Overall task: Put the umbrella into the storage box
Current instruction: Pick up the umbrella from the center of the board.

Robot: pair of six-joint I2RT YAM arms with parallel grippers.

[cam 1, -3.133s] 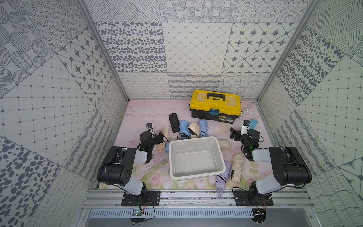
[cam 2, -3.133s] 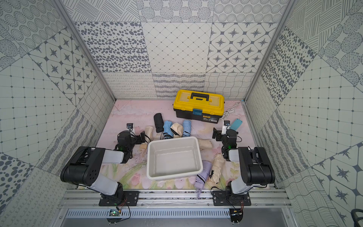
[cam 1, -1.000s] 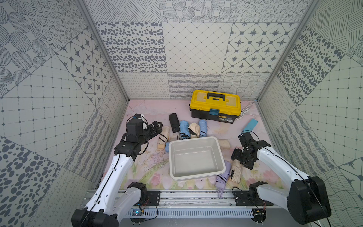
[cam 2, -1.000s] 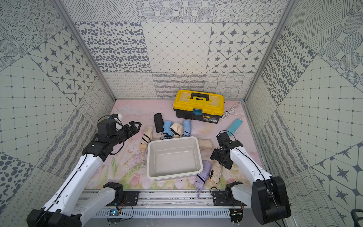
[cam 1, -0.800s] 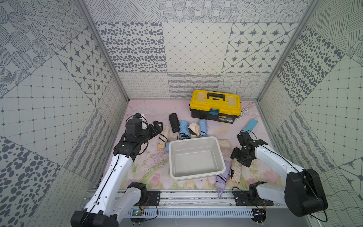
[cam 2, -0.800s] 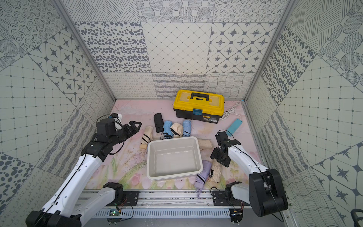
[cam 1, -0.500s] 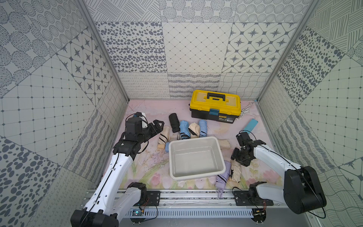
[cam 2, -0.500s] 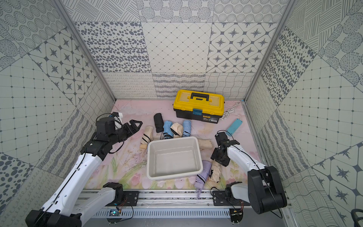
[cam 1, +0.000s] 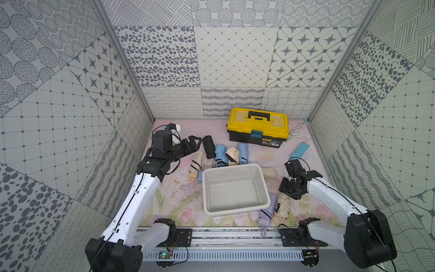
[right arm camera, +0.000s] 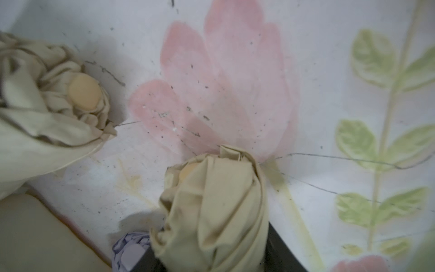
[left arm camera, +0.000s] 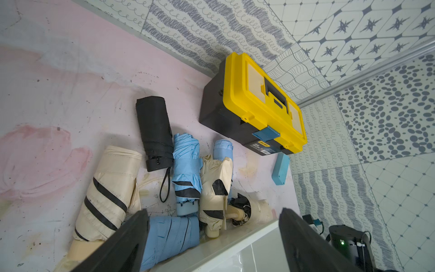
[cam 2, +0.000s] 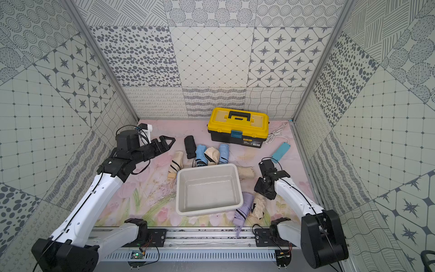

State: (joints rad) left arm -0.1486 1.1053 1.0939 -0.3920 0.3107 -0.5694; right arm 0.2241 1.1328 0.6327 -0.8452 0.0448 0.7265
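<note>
Far left: left gripper (cam 1: 193, 143) up off the mat (cam 1: 179, 202), jaws spread wide, released, holding nothing, pointing toward the umbrella pile.

Next right: striped beige umbrella (cam 1: 196, 162) flat on the mat. Blue umbrella (left arm camera: 169, 233) at its near end, lying along the far rim of the storage box (cam 1: 233, 195), just beside it.

Behind the box, fanned side by side: black umbrella (cam 1: 208, 147), second blue umbrella (cam 1: 220, 155), tan umbrella (cam 1: 232, 153) overlapping it, third blue umbrella (cam 1: 243, 150).

Back wall: toolbox (cam 1: 257, 122), yellow lid shut, handle folded down.

Centre: storage box upright on the mat, open side up, every umbrella outside it.

Off its far-right corner: plain beige umbrella (cam 1: 268, 172), just beside the box wall.

Off its near-right corner: purple umbrella (cam 1: 267, 210), tip toward the front rail.

Task item: crumpled beige umbrella (cam 1: 283, 208), just right of the purple one and touching it, near the box but outside.

Right gripper (cam 1: 284, 197) down on that umbrella's far end. Wrist view: dark fingers (right arm camera: 280, 254) pressed against both sides of the cloth, so grasping it. Still resting on the mat.

Far right: teal case (cam 1: 300, 152) flat near the right wall, white cable (cam 1: 295, 134) behind it.
</note>
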